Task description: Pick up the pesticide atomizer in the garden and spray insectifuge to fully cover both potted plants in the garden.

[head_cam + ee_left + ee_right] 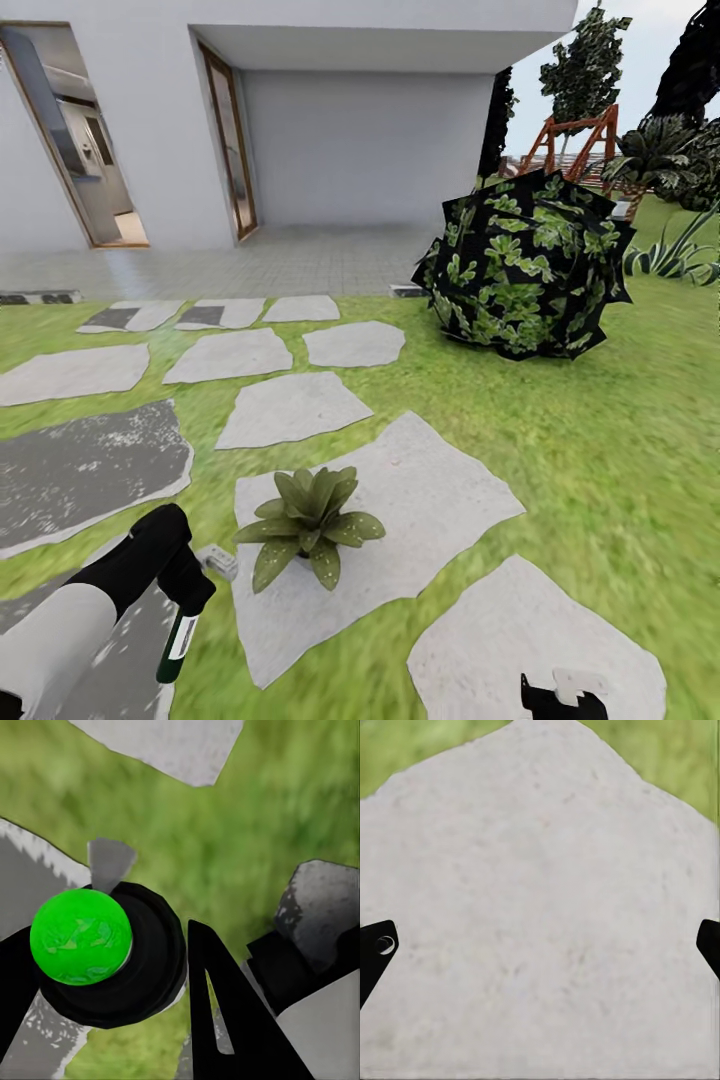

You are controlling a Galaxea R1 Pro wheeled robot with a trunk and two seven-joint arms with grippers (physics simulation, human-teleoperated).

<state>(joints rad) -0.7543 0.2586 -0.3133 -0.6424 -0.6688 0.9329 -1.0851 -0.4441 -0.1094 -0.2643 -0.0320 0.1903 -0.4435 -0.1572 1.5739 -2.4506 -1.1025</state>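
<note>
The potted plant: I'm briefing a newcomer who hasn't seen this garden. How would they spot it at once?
Start at the big round dark bush on the lawn, then come toward the camera to the large pale stepping stone. The potted plant stands on that stone: a low rosette of broad pointed green leaves with pale speckles, far smaller than the bush.

Bright even daylight, no hard shadows, wrist views blurry, grass smeared
</note>
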